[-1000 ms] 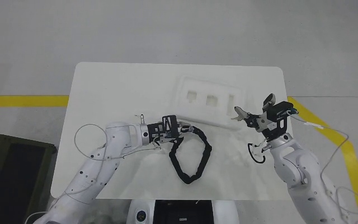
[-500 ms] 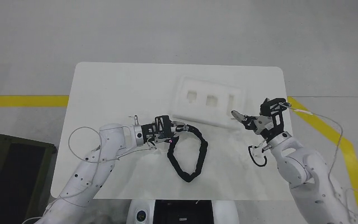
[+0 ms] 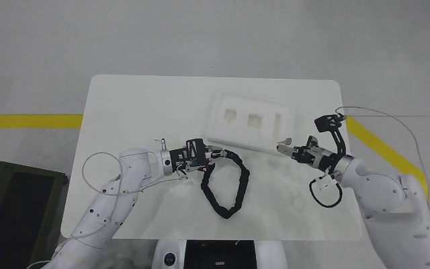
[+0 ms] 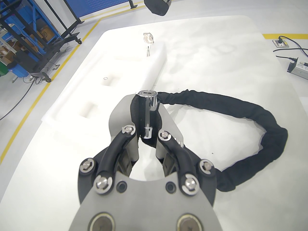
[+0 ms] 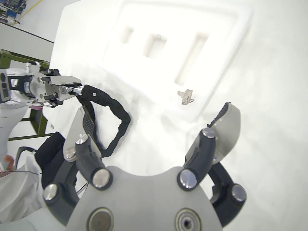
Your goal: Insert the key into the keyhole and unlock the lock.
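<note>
Pickup of the key [image 5: 186, 96] is the step in hand, as I judge it. The key sits on the white foam tray [image 5: 231, 25] near one corner, beside the long slot. From the left wrist view it seems to stand head up, though I cannot be sure it is seated in the foam.

My right gripper [image 5: 156, 118] hangs just short of that corner with its fingers spread wide and nothing between them. My left gripper [image 4: 145, 116] is pinched on the chrome barrel of the lock [image 4: 149, 102]. The keyhole [image 4: 146, 93] faces up, and the black sleeved chain [image 4: 252, 116] loops loose on the table [image 3: 134, 101].

To do this well I would bring the right fingers in square to the flat head of the key — one pad on each face — and close on the head only, leaving the blade free. A skewed pinch would likely tilt the blade and spoil the line-up later. I would lift straight off the foam so that the tray does not drag along. The left hold looks firm enough; I would leave it alone, keyhole presented as it is.
</note>
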